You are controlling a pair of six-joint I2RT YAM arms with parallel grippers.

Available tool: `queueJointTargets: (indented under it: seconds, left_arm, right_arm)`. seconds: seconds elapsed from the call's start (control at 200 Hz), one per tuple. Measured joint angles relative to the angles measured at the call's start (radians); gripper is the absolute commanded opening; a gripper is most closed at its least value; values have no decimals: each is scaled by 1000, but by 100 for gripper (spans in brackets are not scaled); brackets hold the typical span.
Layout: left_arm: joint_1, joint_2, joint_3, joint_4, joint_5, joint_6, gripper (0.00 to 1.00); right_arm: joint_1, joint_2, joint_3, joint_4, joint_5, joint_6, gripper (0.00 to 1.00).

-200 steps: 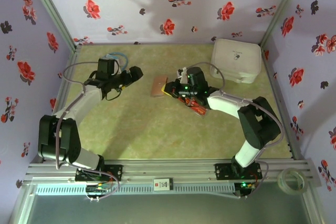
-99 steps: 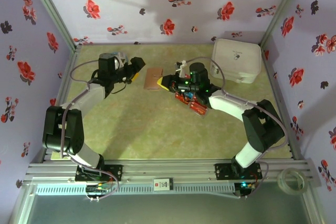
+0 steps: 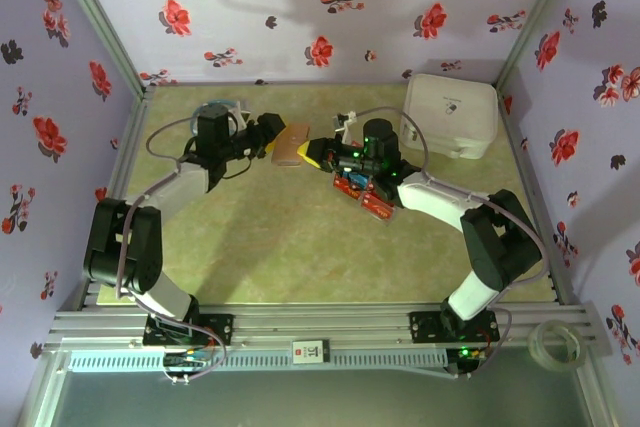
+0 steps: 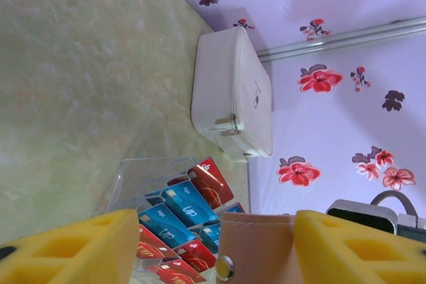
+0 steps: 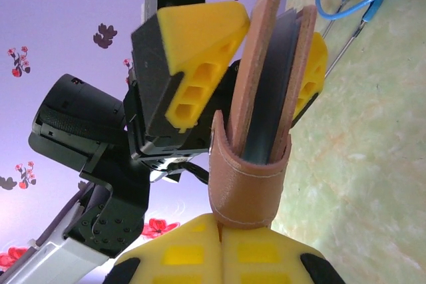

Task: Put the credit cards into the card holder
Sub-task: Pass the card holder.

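tinkerer: wallet question. why is the card holder up in the air between both arms instead of lying flat on the tabletop?

oldhand: my guess is it's so the pockets can be got at. the right hand has its yellow fingers pressed together on the closed end, so it's gripping the holder and standing it on end. the two leaves point away from the wrist, a little apart, with the grey inner panel showing between them.

tinkerer: and the left hand?

oldhand: spread open around the free end. in the left wrist view one pad sits right against the leather and the other has a gap, you can see cards through it. so it's straddling, not clamped. i reckon it's there to take the holder over, or to pinch one leaf so the thing can be pulled wider.

tinkerer: where are the credit cards then?

oldhand: in the clear tray, red and blue ones leaning in rows. it's on the tabletop right beside the right wrist, with the white case further back. none in the holder that i can see, so i'd say the task's barely begun. holding it close to the tray makes sense, short trip per card. the risk is that thin pinch on the end: if the left closes off-centre it could twist the holder out.
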Motion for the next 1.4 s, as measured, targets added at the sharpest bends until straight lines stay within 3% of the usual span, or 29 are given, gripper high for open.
queueJointTargets:
  seconds: [0.175,0.725,1.065,1.11,1.245,1.4]
  left_arm:
    - [-2,0,-18,33,3,-18,45]
    - [-3,5,-32,101,14,-47,44]
    - [-2,16,-47,126,13,-61,16]
    - [-2,16,-49,127,14,-59,12]
    - [-5,16,-55,132,16,-55,5]
    - [-13,16,-71,115,16,-24,4]
  right_arm:
    - [0,7,-5,7,0,0,0]
    - [0,53,-33,36,2,9,0]
    - [0,57,-33,43,2,16,0]
    - [0,57,-33,42,2,16,7]
    - [0,57,-33,23,10,9,40]
    - [0,21,-33,-127,45,-82,56]
